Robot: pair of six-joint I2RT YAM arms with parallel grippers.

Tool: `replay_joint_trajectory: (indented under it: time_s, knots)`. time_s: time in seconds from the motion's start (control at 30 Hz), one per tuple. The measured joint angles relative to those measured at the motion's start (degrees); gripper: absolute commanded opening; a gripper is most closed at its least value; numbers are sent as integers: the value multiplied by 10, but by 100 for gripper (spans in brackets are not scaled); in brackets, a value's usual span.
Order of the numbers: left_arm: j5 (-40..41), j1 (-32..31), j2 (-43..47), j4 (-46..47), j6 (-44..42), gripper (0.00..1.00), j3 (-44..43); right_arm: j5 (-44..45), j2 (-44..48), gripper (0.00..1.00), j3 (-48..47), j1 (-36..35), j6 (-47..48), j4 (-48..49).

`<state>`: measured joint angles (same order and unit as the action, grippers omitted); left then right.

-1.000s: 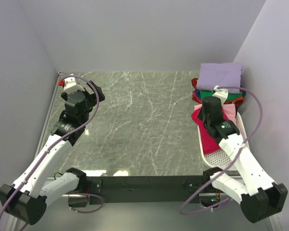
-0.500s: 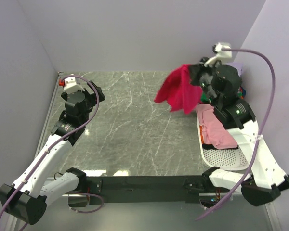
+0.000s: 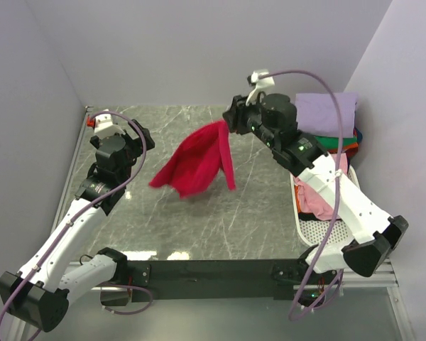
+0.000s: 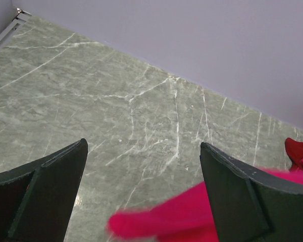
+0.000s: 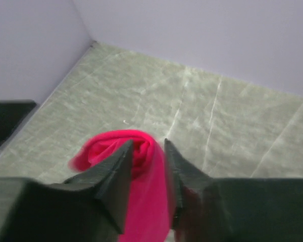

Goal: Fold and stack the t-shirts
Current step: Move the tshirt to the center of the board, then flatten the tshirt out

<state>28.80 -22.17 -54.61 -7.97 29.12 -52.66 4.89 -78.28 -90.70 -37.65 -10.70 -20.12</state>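
Your right hand is opening to let go of the crimson t-shirt, with its dark fingers parting around a rolled fold of soft cloth at the top edge. The shirt is coming free of those fingers in a loose, creased drape. It spreads down and to the left of the hand, over the middle of the grey marbled counter. Its lower hem is blurred, so you cannot tell whether it touches the counter. Your left hand has its fingers spread wide and holds nothing, above the far left of the counter. Crimson cloth shows blurred at the low edge of its wrist view. In the far right corner a folded lavender t-shirt lies flat on a pile, with coloured cloth edges showing beneath it. A pink t-shirt lies crumpled in the white perforated basket, just on the near side of that pile.
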Motion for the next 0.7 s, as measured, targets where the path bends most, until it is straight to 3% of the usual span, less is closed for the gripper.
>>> replay_joint_trajectory:
  time_s: [0.03,0.13,0.37,0.7]
  knots:
    - [0,0,0,0,0,99,0,12,3,68,22,0,-3,6]
    - [0,0,-3,0,-2,99,0,57,10,75,87,0,-7,20]
    - [-8,0,-40,6,-11,99,0,71,-14,75,152,-2,-22,24]
    - [-59,0,-84,12,-12,95,7,-29,-104,73,211,-60,-68,81]
